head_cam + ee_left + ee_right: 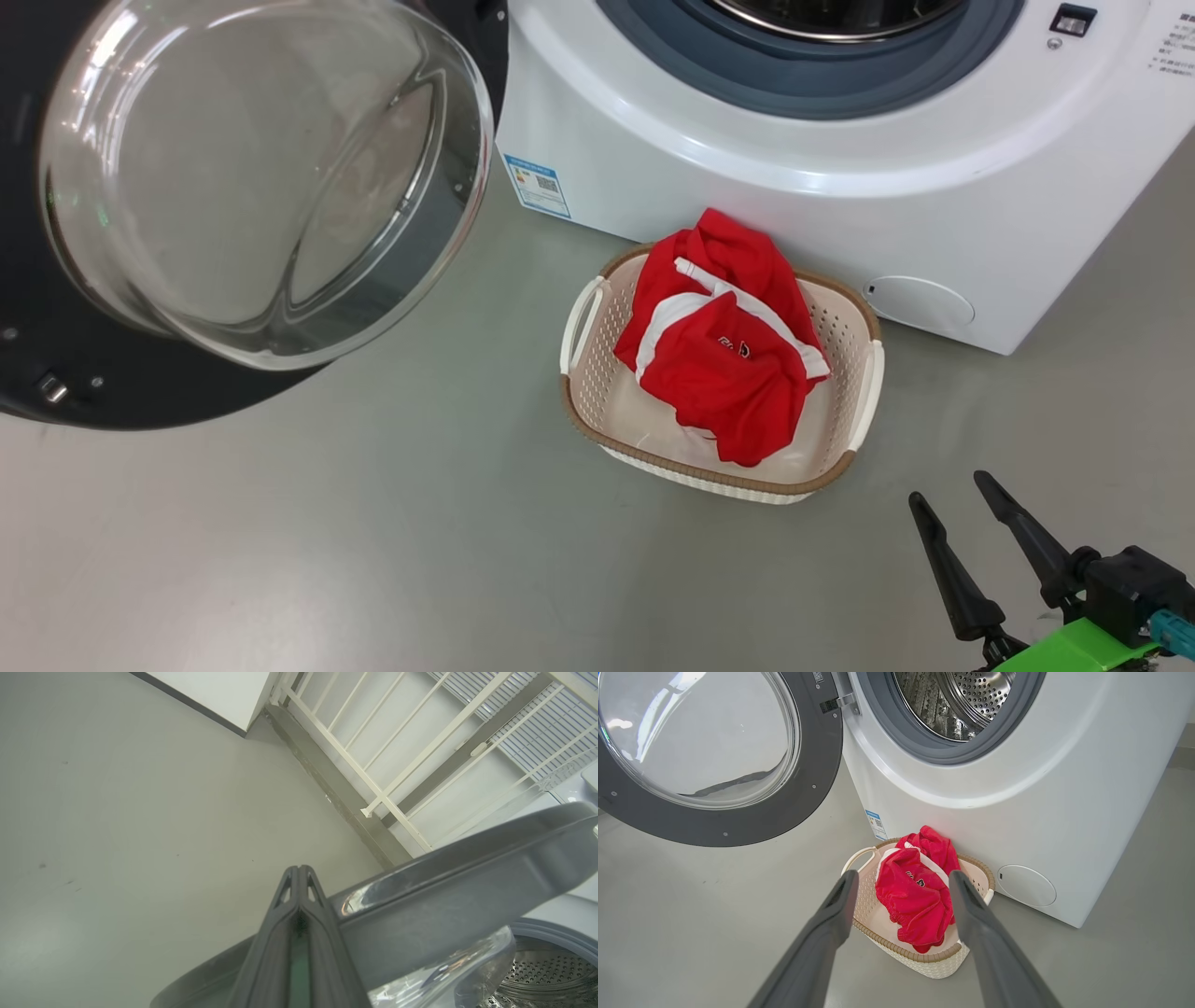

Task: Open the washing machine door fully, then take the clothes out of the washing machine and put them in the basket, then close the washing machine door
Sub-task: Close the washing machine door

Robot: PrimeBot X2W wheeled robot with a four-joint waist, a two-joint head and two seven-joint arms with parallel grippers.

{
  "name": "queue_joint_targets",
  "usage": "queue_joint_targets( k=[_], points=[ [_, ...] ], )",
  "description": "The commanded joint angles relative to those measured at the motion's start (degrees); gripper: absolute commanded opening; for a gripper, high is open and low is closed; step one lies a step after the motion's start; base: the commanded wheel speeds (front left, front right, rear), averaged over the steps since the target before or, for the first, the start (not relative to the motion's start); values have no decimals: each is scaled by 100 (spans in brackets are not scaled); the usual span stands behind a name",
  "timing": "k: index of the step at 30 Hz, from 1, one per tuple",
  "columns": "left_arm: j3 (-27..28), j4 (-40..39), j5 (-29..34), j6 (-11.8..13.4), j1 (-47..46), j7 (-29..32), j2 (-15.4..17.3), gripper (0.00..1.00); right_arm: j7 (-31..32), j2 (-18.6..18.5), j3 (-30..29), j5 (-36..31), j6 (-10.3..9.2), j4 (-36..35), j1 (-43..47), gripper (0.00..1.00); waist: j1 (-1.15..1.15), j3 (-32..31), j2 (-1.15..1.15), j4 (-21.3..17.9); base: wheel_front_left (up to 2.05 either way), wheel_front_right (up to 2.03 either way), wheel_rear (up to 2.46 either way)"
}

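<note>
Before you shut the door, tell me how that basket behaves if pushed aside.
The basket is thin perforated plastic holding the clothes, so it is probably light. On the smooth grey floor it would likely slide rather than tip, being low and wide. The clothes rise over its far rim and may flop out.

floor point(280, 541): smooth pale grey, soft even sheen, under the right gripper point(903, 873) jaws
marks point(42, 864): few dark specks, left of the left gripper point(299, 870) jaws
wall panel point(219, 690): white, dark base strip, ahead-left of left jaws
railing point(380, 797): cream bars on grey kerb point(334, 788), ahead-right
slatted screen point(546, 732): behind railing
</note>
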Motion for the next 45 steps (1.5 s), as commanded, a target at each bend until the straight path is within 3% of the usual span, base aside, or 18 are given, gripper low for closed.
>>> queue_joint_targets(
  k=[1, 6, 14, 29, 38, 45],
  points=[
    [42, -64, -66, -36, -58, 166, 452, 0, -37, -119, 141, -8, 36, -157, -123, 100, 0, 47, 0, -43, 0, 0, 0],
    [-123, -76, -271, -36, 61, 703, 442, 0, -37, -133, 129, -8, 36, -163, -145, 100, 0, 68, 0, -101, 0, 0, 0],
    [-519, -759, -698, -36, 465, 1402, 423, 0, -37, -48, 95, -14, 36, -114, -140, 100, 0, -69, 0, -113, 0, 0, 0],
    [-1598, -2938, -1894, -36, 1618, 2239, 787, 0, -37, 258, 66, -38, 36, 6, 2, 100, 0, -597, 0, -31, 0, 0, 0],
    [-2193, -4138, -2411, -36, 2123, 2145, 1034, 0, -37, 346, 23, -35, 36, 21, 20, 100, 0, -718, 0, -120, 0, 0, 0],
    [-2701, -5066, -2691, -36, 2301, 1814, 1030, 0, -37, 401, -9, -39, 36, 27, 19, 100, 0, -728, 0, -225, 0, 0, 0]
  ],
)
